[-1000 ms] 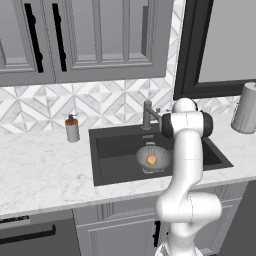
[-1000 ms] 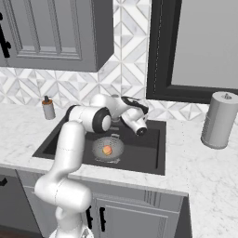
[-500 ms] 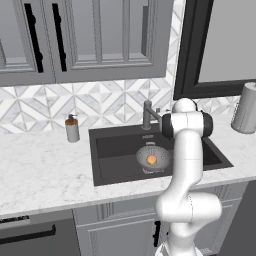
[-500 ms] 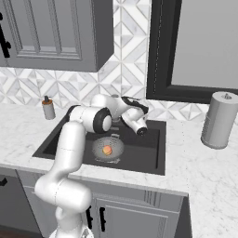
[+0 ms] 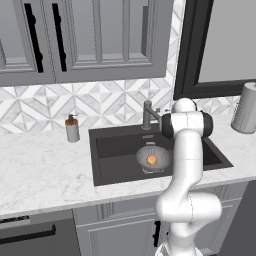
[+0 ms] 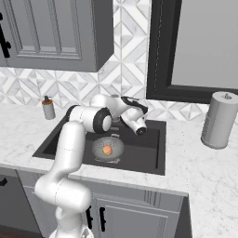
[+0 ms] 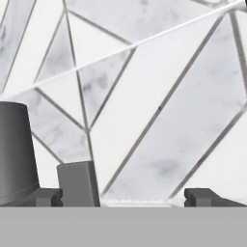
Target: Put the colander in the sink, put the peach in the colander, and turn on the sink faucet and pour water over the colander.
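Currently, status by item:
colander point(image 5: 152, 158): sits in the sink point(image 5: 115, 150), centre of the left base frame; lower centre of the right base frame.
peach point(image 5: 151, 159): inside the colander, orange spot at its middle.
sink faucet point(image 5: 148, 115): upright at the basin's back edge, just left of the arm's dark joint in the left base frame; grey post at the left edge of the hand frame, small grey block beside it.
gripper point(image 7: 118, 198): jaws wide, nothing between them; dark fingertips point(image 7: 205, 197) at the bottom of the hand frame, pointed at the marble backsplash tiles point(image 7: 159, 111).
hand: centre of the right base frame, over the basin's back part, beside the faucet.
soap dispenser point(image 5: 73, 129): on the marble counter point(image 5: 45, 165), left of the sink.
paper towel roll point(image 6: 219, 120): right edge, on the counter.
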